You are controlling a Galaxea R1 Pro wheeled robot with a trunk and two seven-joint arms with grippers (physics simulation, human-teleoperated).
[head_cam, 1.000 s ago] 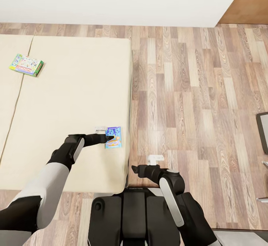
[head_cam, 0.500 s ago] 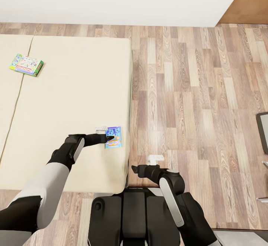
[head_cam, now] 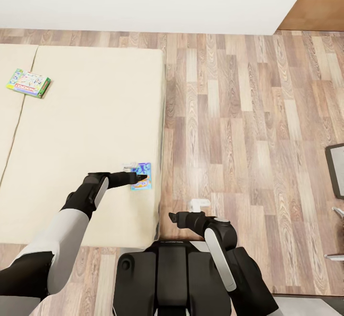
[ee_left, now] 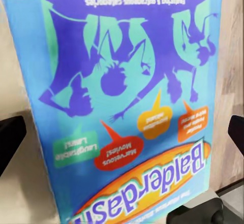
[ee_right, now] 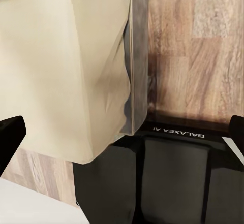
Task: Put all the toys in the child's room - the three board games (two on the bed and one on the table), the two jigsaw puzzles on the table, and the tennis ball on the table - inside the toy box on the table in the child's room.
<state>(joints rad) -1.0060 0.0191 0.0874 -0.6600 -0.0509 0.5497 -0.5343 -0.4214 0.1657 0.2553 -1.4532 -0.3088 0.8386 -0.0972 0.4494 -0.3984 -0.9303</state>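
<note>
The whole head view is shifting slightly while the left gripper (head_cam: 141, 178) is staying over the small blue board game (head_cam: 142, 183), which is lying near the bed's (head_cam: 86, 130) right edge; the base appears to be repositioning, not lifting. Jaws are standing wide apart astride the box, gripping nothing. The right gripper (head_cam: 173, 218), jaws open and empty, is hanging by the bed's corner. The green-edged game (head_cam: 27, 83) is waiting at the far left edge.

A beige bed (head_cam: 91, 115) on wood flooring carries two board games: a blue box (head_cam: 142, 183) near its right edge, a green-edged box (head_cam: 27, 83) far left.
</note>
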